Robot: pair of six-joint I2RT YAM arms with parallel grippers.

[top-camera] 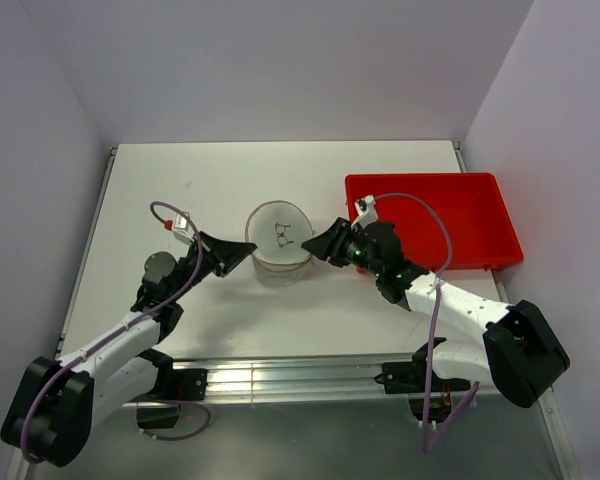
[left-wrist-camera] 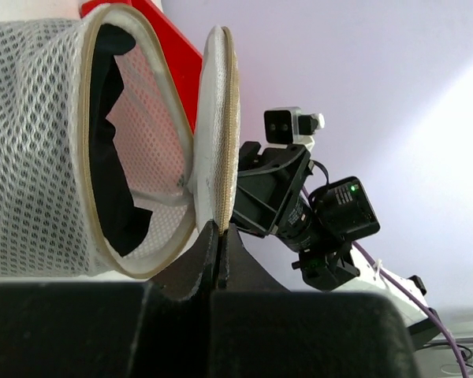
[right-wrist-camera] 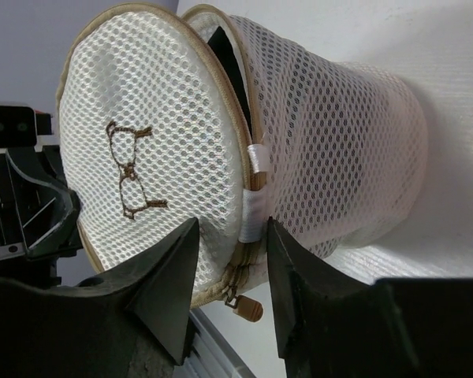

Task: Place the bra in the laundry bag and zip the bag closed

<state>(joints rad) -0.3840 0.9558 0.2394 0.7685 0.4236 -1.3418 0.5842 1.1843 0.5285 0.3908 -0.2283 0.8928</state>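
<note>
Laundry bag (top-camera: 278, 272) stands mid-table (top-camera: 180, 190), dark bra (left-wrist-camera: 126, 224) inside. My left hand (left-wrist-camera: 219, 233) pinches lid (right-wrist-camera: 142, 142) rim, steadying it; my right hand (right-wrist-camera: 231, 230) closing astride white tab (right-wrist-camera: 253, 206), zip pull (right-wrist-camera: 249, 309) just below, lid unzipped.

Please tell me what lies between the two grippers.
The laundry bag stands between the left gripper and the right gripper, with nothing else there; the top external view shows this.
</note>
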